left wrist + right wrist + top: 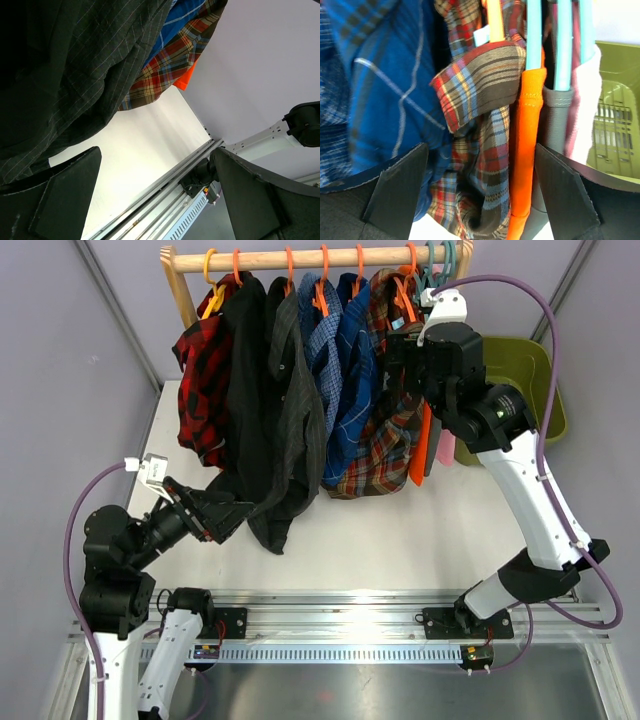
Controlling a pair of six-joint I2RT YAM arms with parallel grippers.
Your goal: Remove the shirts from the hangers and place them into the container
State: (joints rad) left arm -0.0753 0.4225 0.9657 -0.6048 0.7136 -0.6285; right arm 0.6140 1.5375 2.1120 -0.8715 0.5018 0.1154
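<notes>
Shirts hang in a row from hangers on a wooden rail: red-black plaid, black, grey, light blue check, dark blue plaid, brown-red-teal plaid, orange and pink. My right gripper is open up at collar height. In the right wrist view this gripper straddles the brown plaid shirt and the orange shirt. My left gripper is open at the grey shirt's hem, empty under the grey cloth. The olive-green container stands at the right.
Teal hangers and an orange hanger rise above the right fingers. A grey shirt and a pink one hang beside the container wall. The aluminium base rail runs along the near table edge.
</notes>
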